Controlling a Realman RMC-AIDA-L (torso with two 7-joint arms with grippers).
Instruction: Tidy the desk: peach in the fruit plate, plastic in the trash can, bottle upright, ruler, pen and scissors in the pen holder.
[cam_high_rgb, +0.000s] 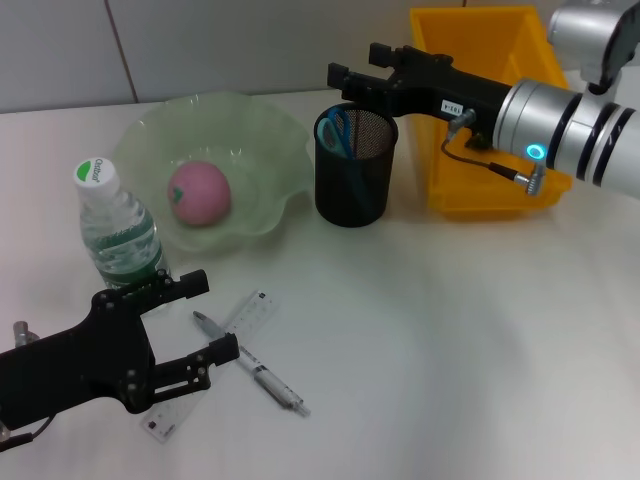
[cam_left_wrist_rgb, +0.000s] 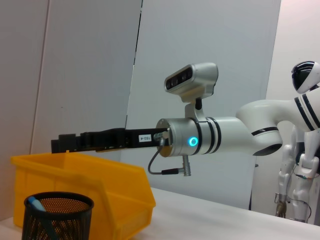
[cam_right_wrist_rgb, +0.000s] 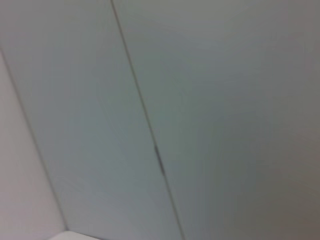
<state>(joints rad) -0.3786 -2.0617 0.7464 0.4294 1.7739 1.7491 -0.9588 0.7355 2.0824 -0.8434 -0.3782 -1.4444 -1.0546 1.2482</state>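
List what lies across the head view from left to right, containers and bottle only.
bottle → fruit plate → pen holder → trash can

On the desk (cam_high_rgb: 450, 330): one peach (cam_high_rgb: 199, 193) in one fruit plate (cam_high_rgb: 270, 140), one bottle (cam_high_rgb: 118, 228), one pen holder (cam_high_rgb: 352, 185) with one pair of scissors (cam_high_rgb: 336, 130), and one trash can (cam_high_rgb: 480, 40). At 7 o'clock lie one ruler (cam_high_rgb: 245, 313) and one pen (cam_high_rgb: 262, 377). Two grippers appear: left gripper (cam_high_rgb: 205, 318), right gripper (cam_high_rgb: 340, 78).
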